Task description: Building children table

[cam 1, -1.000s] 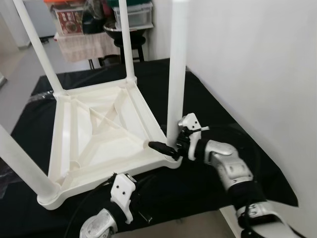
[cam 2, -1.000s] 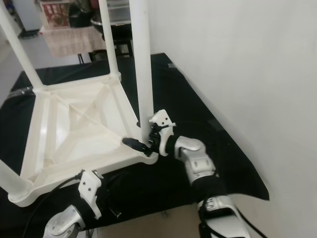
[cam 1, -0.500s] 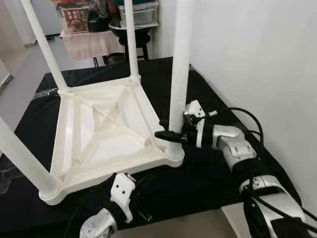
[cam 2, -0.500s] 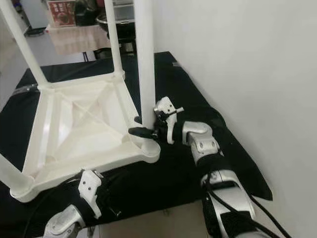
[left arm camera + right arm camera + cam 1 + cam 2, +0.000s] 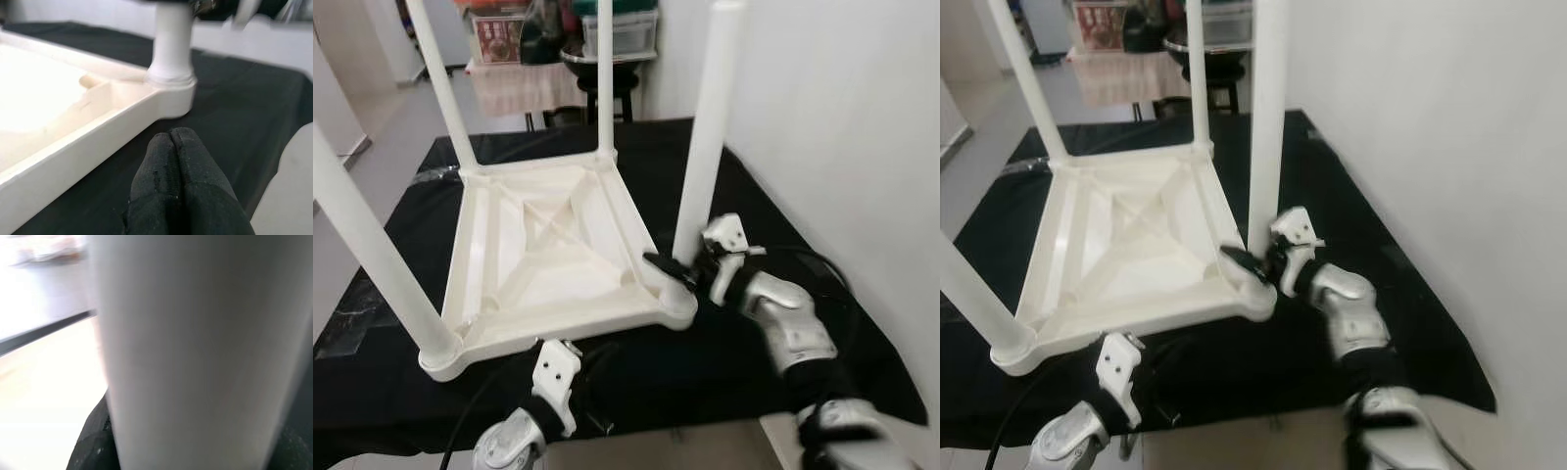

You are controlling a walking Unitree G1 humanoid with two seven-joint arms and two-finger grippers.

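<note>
White children's table [image 5: 548, 257] upside down on black cloth [image 5: 744, 343], four legs up; right hand [image 5: 677, 271] clasping near-right leg [image 5: 705, 147] at its base; left hand [image 5: 178, 181] pressed closed, empty, hovering beside table's near edge.

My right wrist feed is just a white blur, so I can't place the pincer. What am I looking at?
Observer: That is the near-right leg of the upturned table. The right pincer is closed around the leg's base.
Operator: Are all the legs in?
Observer: Yes, four legs stand up from the four corners.
Operator: And my other arm?
Observer: The left pincer is shut with nothing in it, over the black cloth by the table's near edge.
</note>
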